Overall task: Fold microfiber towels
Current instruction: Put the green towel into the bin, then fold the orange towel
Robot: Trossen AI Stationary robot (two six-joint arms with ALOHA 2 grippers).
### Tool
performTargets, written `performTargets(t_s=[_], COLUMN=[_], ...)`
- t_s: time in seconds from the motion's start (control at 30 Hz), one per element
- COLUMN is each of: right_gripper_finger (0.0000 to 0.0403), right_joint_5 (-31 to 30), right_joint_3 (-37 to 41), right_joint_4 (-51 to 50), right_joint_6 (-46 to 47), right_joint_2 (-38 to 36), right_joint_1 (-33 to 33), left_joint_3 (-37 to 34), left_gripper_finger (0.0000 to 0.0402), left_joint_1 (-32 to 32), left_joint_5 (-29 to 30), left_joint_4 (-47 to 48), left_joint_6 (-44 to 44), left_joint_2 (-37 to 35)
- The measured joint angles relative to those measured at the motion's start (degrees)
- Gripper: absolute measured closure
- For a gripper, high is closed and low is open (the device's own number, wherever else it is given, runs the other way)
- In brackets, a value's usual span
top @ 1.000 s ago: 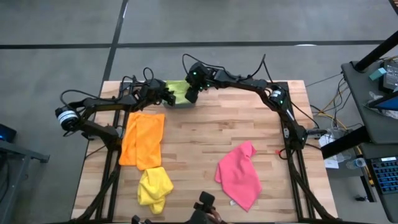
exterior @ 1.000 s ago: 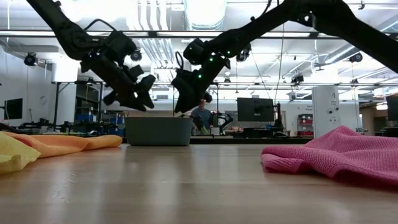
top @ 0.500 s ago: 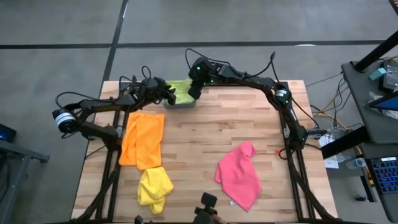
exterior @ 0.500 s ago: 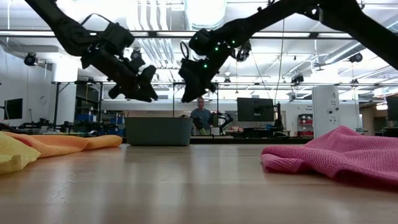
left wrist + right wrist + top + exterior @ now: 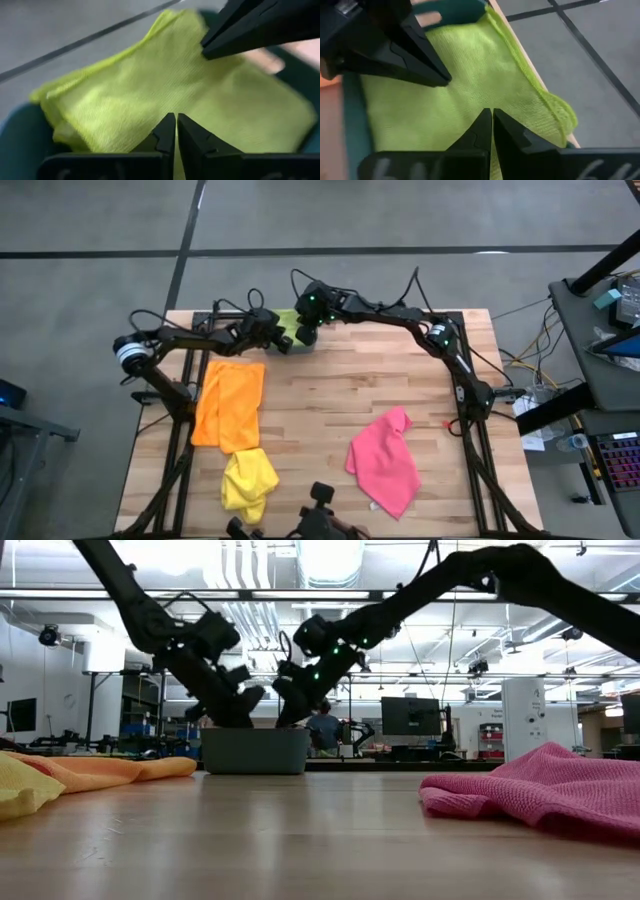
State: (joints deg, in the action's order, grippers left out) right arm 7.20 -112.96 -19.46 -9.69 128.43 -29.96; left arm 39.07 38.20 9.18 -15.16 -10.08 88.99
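A lime green towel (image 5: 287, 322) lies bunched in the teal bin (image 5: 255, 751) at the table's far edge, its far edge draped over the bin's rim. My left gripper (image 5: 176, 120) and my right gripper (image 5: 491, 112) both reach down into the bin from opposite sides, each shut with its tips on this towel. An orange towel (image 5: 230, 402) lies spread flat at the left. A yellow towel (image 5: 248, 480) lies crumpled near the front left. A pink towel (image 5: 385, 460) lies crumpled at the front right. My left gripper pinches the lime green towel's upper surface near its middle (image 5: 150, 107) between its fingertips, slanting down from the table's left; how many layers cannot be told. The towel rests in the bin. My right gripper pinches the same towel's upper surface (image 5: 470, 97) between its fingertips, slanting down from the right, a short way from the left gripper's fingers (image 5: 420, 62); how many layers cannot be told.
The bin's teal walls (image 5: 355, 110) close in both grippers. The two grippers stand close together, tips facing (image 5: 295, 337). Bare wood lies in the table's middle (image 5: 340, 385). A person shows far behind the bin (image 5: 324, 728).
Both grippers have sunk from above the bin's rim down into the bin, drawn closer together over the lime green towel, and shut. The towel itself lies as before.
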Motion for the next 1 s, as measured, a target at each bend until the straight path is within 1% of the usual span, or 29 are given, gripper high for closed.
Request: performTargets(t_s=[0.17, 0.33, 0.53, 0.77, 0.87, 1.0], right_gripper_finger=[0.0394, 0.0394, 0.0394, 0.0394, 0.0394, 0.0394], right_joint_5=[-5.5, -5.9, -6.0, -5.9, -5.9, -5.8], right_joint_3=[0.0, 0.0, 0.0, 0.0, 0.0, 0.9], right_joint_4=[-0.5, -2.8, -3.6, -6.2, -9.9, -15.2], right_joint_6=[-0.5, -0.7, -0.8, -1.5, -1.9, -2.7], right_joint_2=[0.7, 0.7, 0.5, -3.6, -5.6, -8.6], right_joint_1=[-0.1, -0.3, -0.3, -0.2, 0.2, 1.4], left_joint_3=[0.0, 0.0, 0.0, 0.0, 0.0, -0.1], left_gripper_finger=[0.0396, 0.0396, 0.0396, 0.0396, 0.0396, 0.0396], left_joint_1=[0.1, 0.1, 0.0, 0.0, -0.3, -2.5], left_joint_5=[2.2, 2.5, 2.6, 2.7, 2.6, -0.1], left_joint_4=[1.7, 2.6, 2.6, 2.6, 3.0, 4.9], left_joint_6=[-1.5, -1.6, -1.5, -1.1, -1.1, -1.0], left_joint_2=[2.2, 2.1, 0.1, -5.2, -9.4, -15.5])
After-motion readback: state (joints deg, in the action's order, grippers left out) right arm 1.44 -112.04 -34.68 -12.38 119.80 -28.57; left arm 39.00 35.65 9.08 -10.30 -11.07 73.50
